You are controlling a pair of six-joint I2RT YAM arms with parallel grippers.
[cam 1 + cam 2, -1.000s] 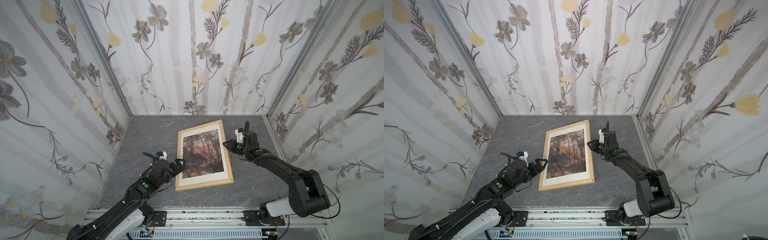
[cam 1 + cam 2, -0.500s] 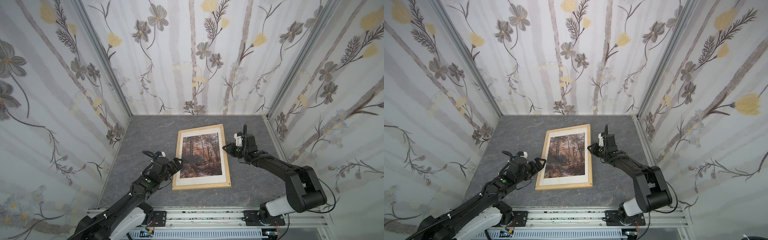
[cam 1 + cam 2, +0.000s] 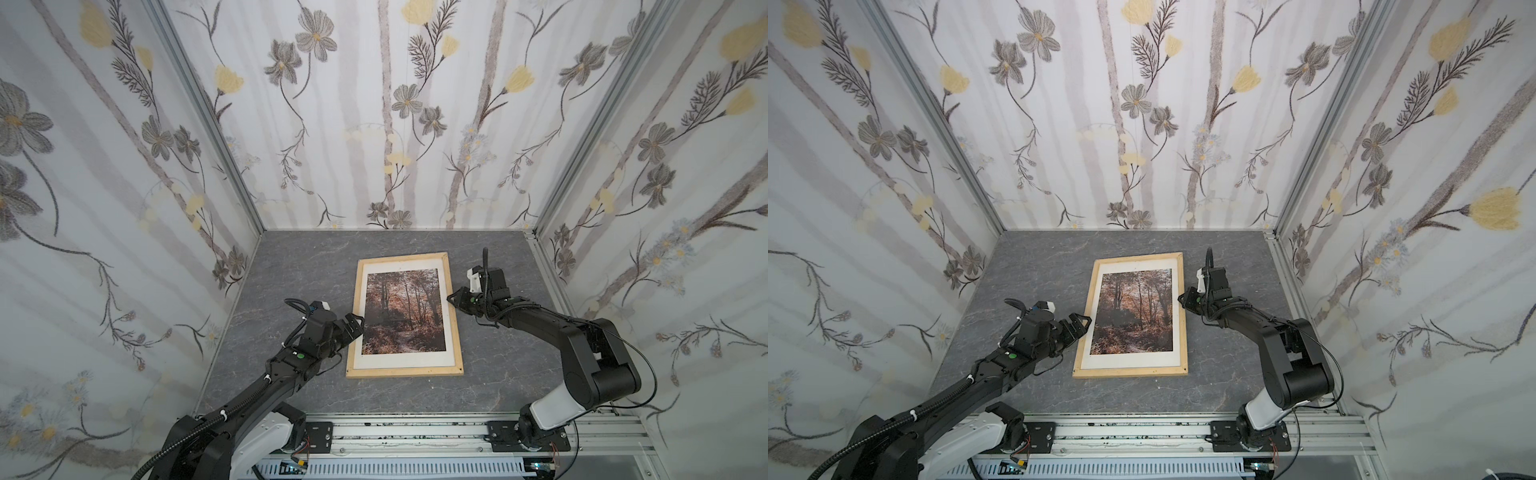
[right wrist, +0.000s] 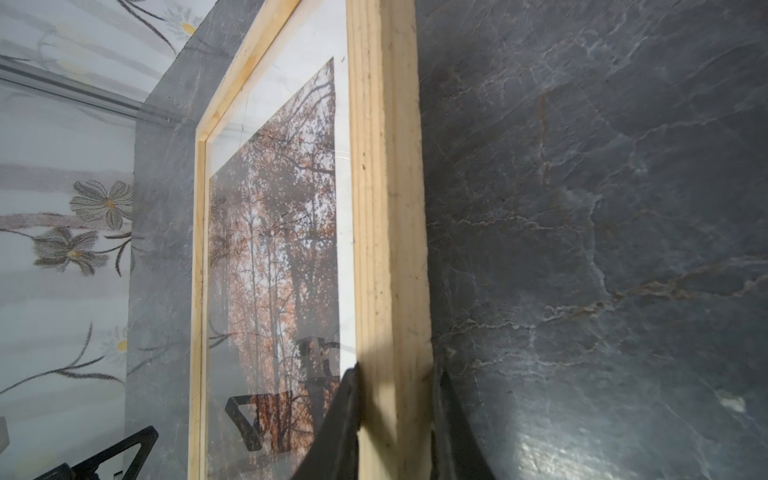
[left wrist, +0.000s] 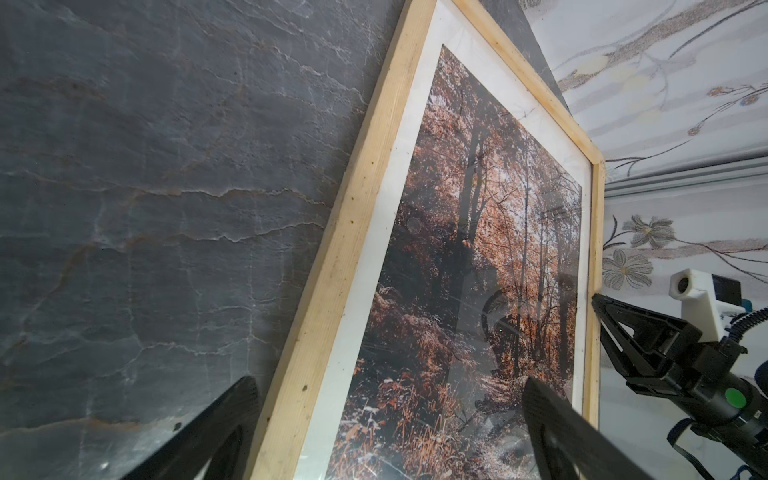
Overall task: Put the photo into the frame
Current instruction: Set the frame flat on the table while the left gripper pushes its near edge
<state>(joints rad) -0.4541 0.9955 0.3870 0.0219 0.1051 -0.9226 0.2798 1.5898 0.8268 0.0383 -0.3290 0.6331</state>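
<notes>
While frame (image 3: 405, 372) lies flat, long axis near-to-far, photo (image 3: 402, 311) sits inside, treetops toward back wall (image 3: 374, 124). Right gripper (image 3: 453, 298) pinches frame's right side; left gripper (image 3: 355, 328) jaws spread over left side.

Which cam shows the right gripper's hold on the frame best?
Right wrist view: the right gripper has a finger on each side of one rail of the frame, shut on it. Both top views show it at the frame's right edge, too small to judge contact. Left wrist view shows its tip against the opposite rail.
</notes>
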